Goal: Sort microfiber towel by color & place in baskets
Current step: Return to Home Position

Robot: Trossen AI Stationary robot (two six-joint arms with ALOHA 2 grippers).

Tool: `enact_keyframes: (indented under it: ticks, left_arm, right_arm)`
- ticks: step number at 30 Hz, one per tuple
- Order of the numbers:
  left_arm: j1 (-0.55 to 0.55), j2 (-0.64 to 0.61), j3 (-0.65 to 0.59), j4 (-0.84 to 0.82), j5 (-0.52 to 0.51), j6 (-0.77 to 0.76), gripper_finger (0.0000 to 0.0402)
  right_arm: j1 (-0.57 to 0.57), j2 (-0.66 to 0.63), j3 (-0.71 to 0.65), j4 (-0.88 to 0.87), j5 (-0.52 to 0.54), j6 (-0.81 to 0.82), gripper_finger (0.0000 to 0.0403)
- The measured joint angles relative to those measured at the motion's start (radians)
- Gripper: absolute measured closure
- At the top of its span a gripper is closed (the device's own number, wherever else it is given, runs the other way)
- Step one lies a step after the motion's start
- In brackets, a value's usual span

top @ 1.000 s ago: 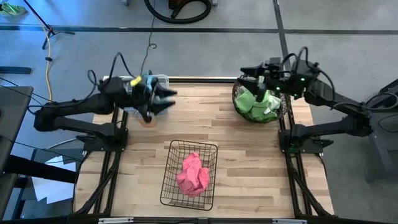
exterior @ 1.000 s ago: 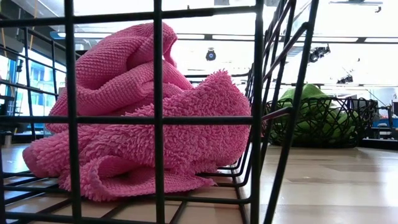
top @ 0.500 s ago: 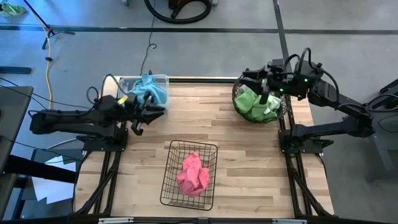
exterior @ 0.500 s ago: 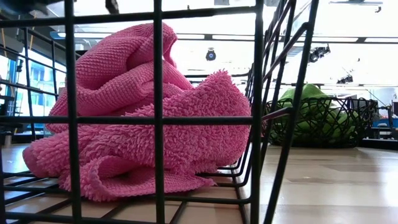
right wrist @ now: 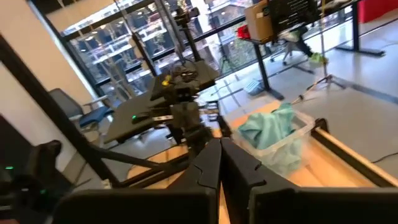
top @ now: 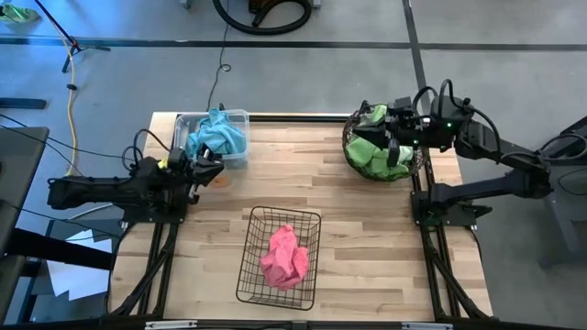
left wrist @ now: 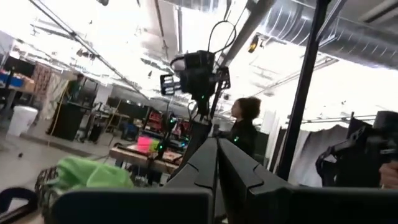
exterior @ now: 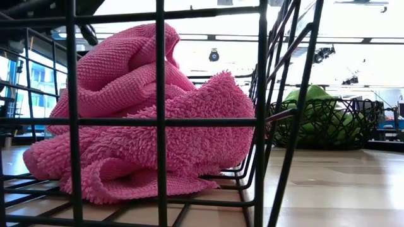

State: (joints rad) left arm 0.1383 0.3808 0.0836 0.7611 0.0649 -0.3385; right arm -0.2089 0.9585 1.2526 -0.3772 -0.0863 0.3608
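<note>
Pink microfiber towel (top: 284, 257) bunched in black rectangular wire basket (top: 248, 252) near centre, light blue towel (top: 218, 133) in clear plastic bin (top: 183, 119) far left, lime green towels (top: 371, 151) in dark round woven wire basket (top: 348, 154) far right, left gripper (top: 211, 167) fingers together beside bin, right gripper (top: 390, 142) fingers together over round basket.

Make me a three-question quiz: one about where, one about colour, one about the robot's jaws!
1. Where is the pink towel? A on the floor; B in the black wire basket; C on a chair.
2. What colour are the towels in the round basket? A green; B pink; C white.
3. How are the left gripper jaws? A wide open; B squeezing a cup; C shut, holding nothing.
Answers: 1 B, the high view shows it inside the wire walls. 2 A, lime green cloth fills it. 3 C, the left wrist view shows them pressed together, nothing between.
</note>
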Motion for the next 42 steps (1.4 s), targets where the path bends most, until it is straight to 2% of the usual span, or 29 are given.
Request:
enact_keyframes:
  ticks: [4,10,17,22,29,33,38,42]
  left_arm:
    - [-0.001,-0.005,-0.071,0.091,-0.011,-0.027,0.0401]
    - [0.000,-0.005,-0.070,0.088,-0.015,-0.004,0.0401]
    - [-0.001,-0.004,-0.070,0.095,0.010,-0.098,0.0401]
    - [-0.004,-0.004,-0.070,0.100,0.142,-0.105,0.0401]
    - [-0.029,-0.003,-0.070,-0.042,0.102,-0.020,0.0401]
    - [-0.036,-0.002,-0.070,-0.085,0.075,0.011,0.0401]
    - [-0.035,-0.003,-0.069,-0.136,0.071,0.038,0.0401]
    - [-0.035,-0.003,-0.069,-0.244,0.071,0.037,0.0401]
  right_arm:
    - [0.053,0.000,0.000,-0.001,0.025,0.007,0.0401]
    - [0.126,0.000,0.000,-0.037,0.053,0.024,0.0402]
    - [0.211,0.000,-0.001,-0.068,0.085,0.017,0.0402]
    - [0.284,-0.011,-0.029,-0.076,0.086,-0.007,0.0402]
    - [0.380,-0.096,-0.176,-0.052,0.141,0.086,0.0403]
    - [0.428,-0.156,-0.266,0.034,0.149,0.109,0.0403]
    - [0.470,-0.222,-0.354,0.149,0.148,0.015,0.0403]
    - [0.484,-0.253,-0.404,0.112,0.147,-0.037,0.0403]
